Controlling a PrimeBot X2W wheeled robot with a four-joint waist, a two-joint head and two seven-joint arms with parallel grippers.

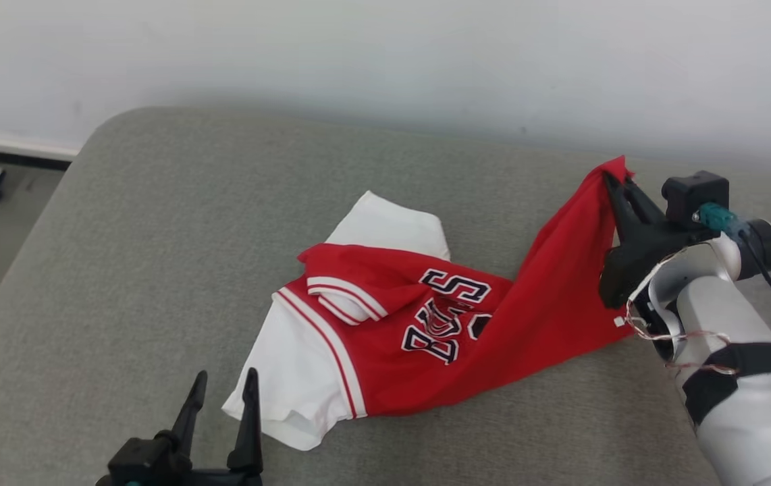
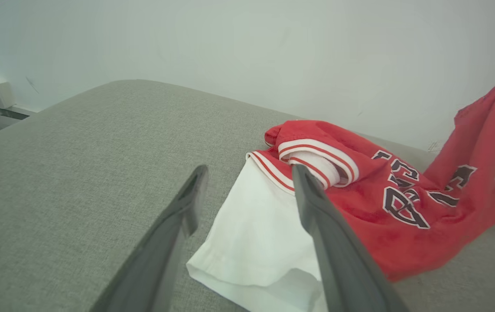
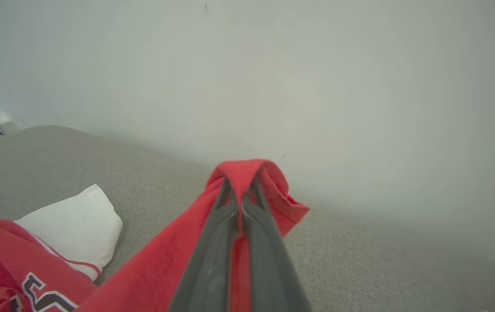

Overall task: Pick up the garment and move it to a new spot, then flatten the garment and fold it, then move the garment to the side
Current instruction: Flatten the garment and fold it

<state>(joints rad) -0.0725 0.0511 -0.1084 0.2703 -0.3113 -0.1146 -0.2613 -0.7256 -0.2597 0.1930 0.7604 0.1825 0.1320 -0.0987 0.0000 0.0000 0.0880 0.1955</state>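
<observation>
- Waiting nearest, the left gripper [image 1: 226, 374] holds its fingers spread wide and empty, just short of the white sleeve [image 1: 291, 391].
- Beyond it, the garment [image 1: 426, 358] lies crumpled on the grey cushion [image 1: 156, 236], neither flat nor folded.
- Farther right, the right gripper [image 1: 609, 177] pinches shut on a red corner [image 1: 588, 209], holding it raised; relocating, flattening, folding and setting aside all seem left.
</observation>
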